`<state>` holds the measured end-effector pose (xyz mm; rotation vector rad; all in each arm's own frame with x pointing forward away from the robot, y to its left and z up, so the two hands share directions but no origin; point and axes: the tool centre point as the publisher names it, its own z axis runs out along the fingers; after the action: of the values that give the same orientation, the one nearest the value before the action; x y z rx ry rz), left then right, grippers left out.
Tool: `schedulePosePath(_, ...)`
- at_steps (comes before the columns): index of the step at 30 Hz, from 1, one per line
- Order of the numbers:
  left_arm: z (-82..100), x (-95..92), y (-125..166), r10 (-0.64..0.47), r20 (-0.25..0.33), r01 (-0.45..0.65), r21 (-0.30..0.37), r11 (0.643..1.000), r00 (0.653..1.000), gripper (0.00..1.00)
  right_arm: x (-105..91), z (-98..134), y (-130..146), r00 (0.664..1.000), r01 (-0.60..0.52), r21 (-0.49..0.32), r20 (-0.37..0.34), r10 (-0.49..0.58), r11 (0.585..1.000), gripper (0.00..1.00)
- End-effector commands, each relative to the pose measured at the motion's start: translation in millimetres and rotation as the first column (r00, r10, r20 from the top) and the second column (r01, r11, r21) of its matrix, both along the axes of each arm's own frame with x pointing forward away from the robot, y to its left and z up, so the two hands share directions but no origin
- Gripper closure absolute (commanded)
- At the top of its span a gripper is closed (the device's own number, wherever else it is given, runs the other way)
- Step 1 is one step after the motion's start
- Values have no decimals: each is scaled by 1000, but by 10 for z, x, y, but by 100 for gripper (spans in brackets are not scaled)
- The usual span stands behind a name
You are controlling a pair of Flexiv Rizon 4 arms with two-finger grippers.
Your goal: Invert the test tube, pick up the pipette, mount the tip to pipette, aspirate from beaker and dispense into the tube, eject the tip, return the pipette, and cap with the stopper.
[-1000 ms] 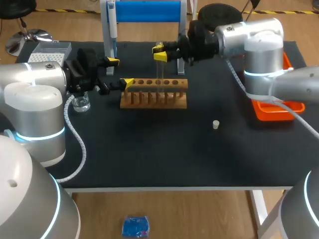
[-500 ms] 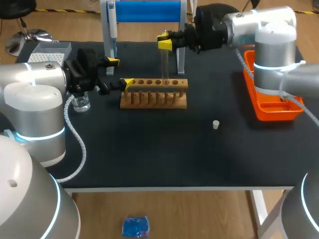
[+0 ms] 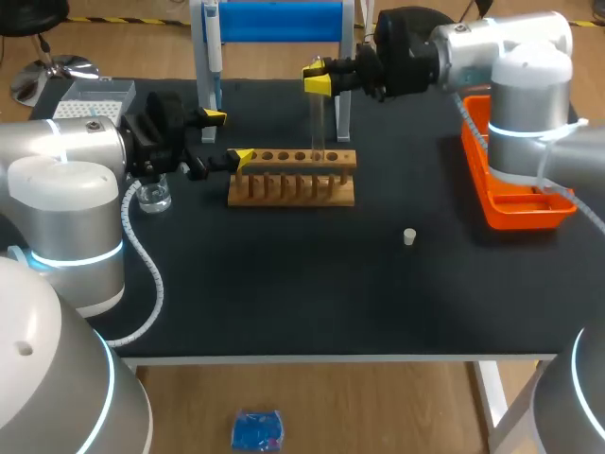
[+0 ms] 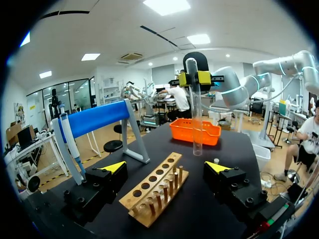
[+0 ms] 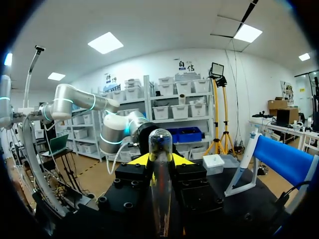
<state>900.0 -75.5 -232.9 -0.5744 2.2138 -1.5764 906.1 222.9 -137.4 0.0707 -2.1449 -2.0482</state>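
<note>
Though dark, tabletop (image 3: pixel 284 293) with stopper (image 3: pixel 409 236).

No legible text on the table

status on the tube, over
Right gripper shut on test tube, upside down above rack. Left gripper open at rack's end. Nothing in the way.

The clear test tube (image 3: pixel 316 128) is hanging upside down in the right pincer (image 3: pixel 319 79), above the wooden rack (image 3: pixel 291 180). The pale stopper (image 3: pixel 409 236) is lying right of the rack, the beaker (image 3: pixel 153 197) is sitting left of it, and the pipette (image 3: pixel 214 43) is hanging behind it.
</note>
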Motion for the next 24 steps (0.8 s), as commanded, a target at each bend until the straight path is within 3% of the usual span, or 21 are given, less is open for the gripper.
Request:
schedulePosePath(1,-9,-13,1,3,4,-3,-3,1000,1000,0,0,5,-2,1000,0,-3,0,0,1000,100)
schedulePosePath(5,-9,-13,1,3,4,-3,-3,1000,1000,0,0,5,-2,1000,0,-3,0,0,1000,100)
schedulePosePath(6,-9,-13,1,3,4,-3,-3,1000,1000,0,21,-16,-2,1000,7,-9,-29,-8,1000,100)
schedulePosePath(7,-9,-13,1,3,4,-3,-3,1000,1000,0,43,-25,4,992,13,6,-122,-12,1000,100)
schedulePosePath(9,-9,-13,1,3,4,-3,-3,1000,1000,0,83,-14,12,972,23,1,-233,-22,1000,100)
schedulePosePath(13,-9,-13,1,3,4,-3,-3,1000,1000,0,234,16,50,869,93,-54,-483,-108,994,100)
schedulePosePath(15,-9,-13,1,3,4,-3,-3,1000,1000,0,300,65,55,763,83,-51,-639,-97,995,100)
schedulePosePath(17,-9,-13,1,3,4,-3,-3,1000,1000,0,393,93,68,664,95,-78,-738,-121,992,100)
schedulePosePath(18,-9,-13,1,3,4,-3,-3,1000,1000,0,430,119,71,583,102,-90,-801,-133,991,100)
schedulePosePath(19,-9,-13,1,3,4,-3,-3,1000,1000,0,487,119,79,522,126,-148,-831,-192,981,100)
schedulePosePath(21,-9,-13,1,3,4,-3,-3,1000,1000,0,544,109,90,373,101,-176,-906,-201,979,100)
schedulePosePath(24,-9,-13,1,3,4,-3,-3,1000,1000,0,597,63,92,184,85,-245,-949,-257,966,100)
